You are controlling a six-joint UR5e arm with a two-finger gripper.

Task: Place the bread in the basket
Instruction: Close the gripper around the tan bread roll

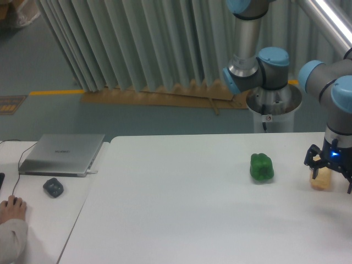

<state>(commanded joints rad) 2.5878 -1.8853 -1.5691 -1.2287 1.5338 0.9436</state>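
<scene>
A: Where is the bread (321,180)?

B: At the far right of the white worktop (181,209), lying flat. The jaws (331,173) stand directly over it, with dark fingers (314,165) pointing down well above its top.

A: Are they closed on it?

B: No. The fingers are open and stand well above the bread.

A: What does the bread look like?

B: A small pale tan-yellow lump, rounded and oblong, with a dull surface. Its upper part is hidden behind the jaws.

A: And beside it?

B: A pepper (262,167), glossy green and lobed, sits on the worktop to the left of the bread, clearly apart from it.

A: Anything else?

B: On the neighbouring worktop at the left lies a shut grey laptop (63,154) with a matte metal lid, a dark rounded mouse (53,187) near it, and a person's hand (13,209) at the edge.
</scene>
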